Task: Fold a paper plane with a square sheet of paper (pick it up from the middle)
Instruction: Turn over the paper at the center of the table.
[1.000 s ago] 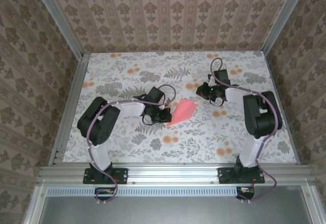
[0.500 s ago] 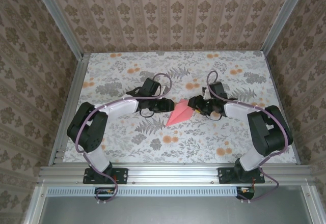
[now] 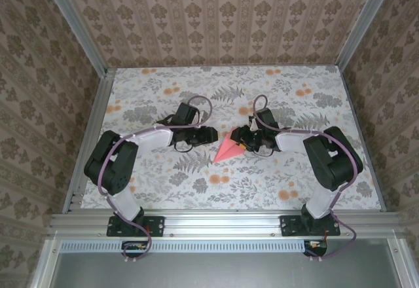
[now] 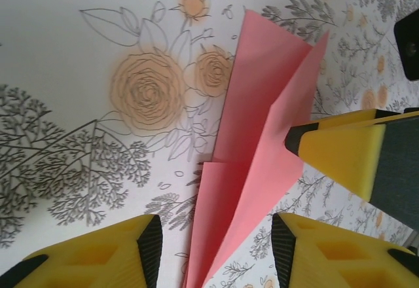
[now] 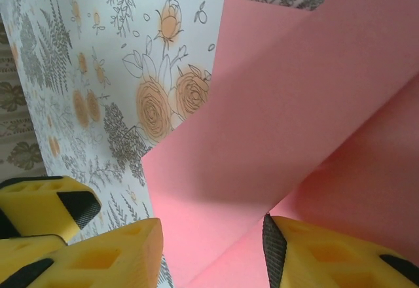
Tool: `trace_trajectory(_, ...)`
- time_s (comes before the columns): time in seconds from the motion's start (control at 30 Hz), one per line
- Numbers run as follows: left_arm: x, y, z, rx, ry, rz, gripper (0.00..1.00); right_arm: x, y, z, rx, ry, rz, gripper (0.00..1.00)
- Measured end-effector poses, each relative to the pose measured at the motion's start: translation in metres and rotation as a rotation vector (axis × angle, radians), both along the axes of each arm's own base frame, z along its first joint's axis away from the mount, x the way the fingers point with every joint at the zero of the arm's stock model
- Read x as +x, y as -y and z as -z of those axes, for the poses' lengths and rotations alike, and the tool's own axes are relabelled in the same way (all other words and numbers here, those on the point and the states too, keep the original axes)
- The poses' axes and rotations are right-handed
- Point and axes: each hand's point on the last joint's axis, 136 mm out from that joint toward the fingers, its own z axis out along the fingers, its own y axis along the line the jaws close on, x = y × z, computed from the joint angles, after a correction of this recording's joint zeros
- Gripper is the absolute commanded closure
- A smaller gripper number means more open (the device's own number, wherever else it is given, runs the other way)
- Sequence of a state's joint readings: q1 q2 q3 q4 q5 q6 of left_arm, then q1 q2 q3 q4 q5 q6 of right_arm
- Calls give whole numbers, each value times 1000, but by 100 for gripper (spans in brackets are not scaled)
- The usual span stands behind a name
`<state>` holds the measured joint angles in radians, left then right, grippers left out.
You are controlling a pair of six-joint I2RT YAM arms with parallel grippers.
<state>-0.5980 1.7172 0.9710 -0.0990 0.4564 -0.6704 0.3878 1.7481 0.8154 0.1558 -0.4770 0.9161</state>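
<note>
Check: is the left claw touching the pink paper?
Apart. In the left wrist view the left claw straddles the pink paper, with tablecloth showing between them on both sides.

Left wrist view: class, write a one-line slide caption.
Folded salmon-pink paper lies on the floral tabletop before the open left end effector.

The right gripper (image 3: 237, 137) swung in from nearer the table's far right corner toward the middle and reached the right side of the paper plane (image 3: 228, 150). The left gripper (image 3: 210, 135) shifted a little toward the far edge. Both pairs of jaws parted from nearly closed. The plane's outline narrowed.
</note>
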Motion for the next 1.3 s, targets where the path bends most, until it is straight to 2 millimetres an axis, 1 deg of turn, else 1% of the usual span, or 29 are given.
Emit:
trace_trajectory(0.27, 2, -17, 7, 8, -20, -66, 45, 10, -10, 7, 17, -6, 11, 57)
trace_trajectory(0.47, 6, -30, 8, 2, -30, -118, 42, 15, -16, 4, 46, 6, 22, 58)
trace_trajectory(0.6, 8, -34, 10, -1, -37, -138, 38, 16, -18, 2, 61, 6, 32, 58)
trace_trajectory(0.67, 8, -35, 12, -3, -42, -146, 36, 17, -19, 1, 65, 6, 35, 59)
trace_trajectory(0.8, 7, -38, 15, -13, -55, -161, 32, 19, -23, 2, 83, 11, 34, 70)
trace_trajectory(0.93, 7, -43, 13, -38, -58, -181, 25, 18, -29, 5, 102, 11, 16, 89)
trace_trajectory(1.0, 9, -46, 8, -61, -53, -190, 21, 19, -30, 4, 109, 15, 13, 94)
trace_trajectory(1.1, 11, -53, -1, -105, -34, -200, 13, 20, -32, -1, 121, 33, 3, 97)
trace_trajectory(1.17, 14, -59, -9, -139, -16, -208, 8, 20, -34, -11, 136, 51, -7, 98)
trace_trajectory(1.23, 17, -63, -18, -174, 3, -212, 0, 23, -37, -30, 159, 88, -21, 98)
trace_trajectory(1.3, 21, -63, -34, -228, 27, -207, 0, 26, -43, -57, 198, 141, -44, 97)
